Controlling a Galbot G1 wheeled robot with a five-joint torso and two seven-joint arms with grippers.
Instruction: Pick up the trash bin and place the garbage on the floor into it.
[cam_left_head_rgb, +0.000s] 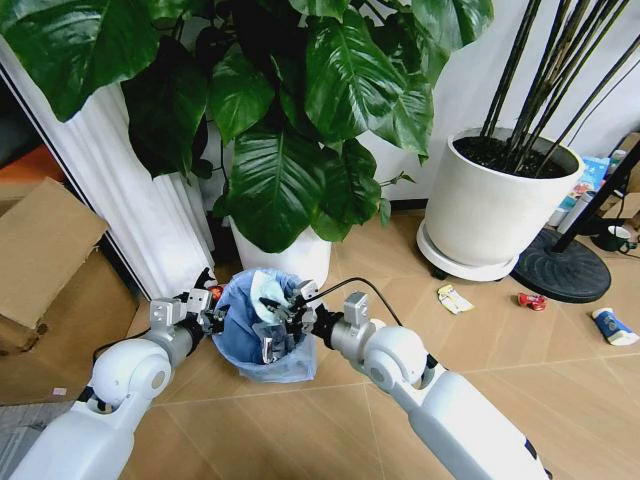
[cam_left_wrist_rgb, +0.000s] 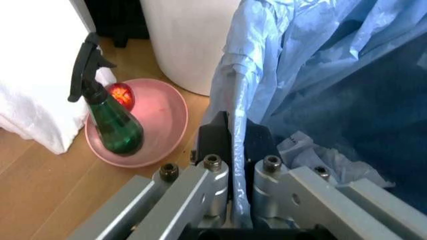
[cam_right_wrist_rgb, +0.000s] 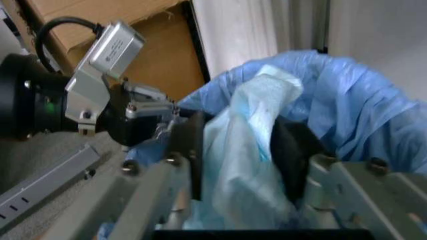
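Trash bin (cam_left_head_rgb: 262, 335), blue-lined, is held up off the herringbone floor (cam_left_head_rgb: 500, 370) before the white plant pot (cam_left_head_rgb: 500, 200). Left gripper (cam_left_head_rgb: 207, 312) is clamped on the bin's rim and liner. Right gripper (cam_left_head_rgb: 285, 318) hangs over the bin's mouth, jaws opening around a pale blue wrapper (cam_right_wrist_rgb: 250, 150). Step in hand: depositing litter. Release is under way. Yellow packet (cam_left_head_rgb: 455, 298), red packet (cam_left_head_rgb: 531, 301) and blue-white packet (cam_left_head_rgb: 612, 326) lie uncollected, well apart to the right.
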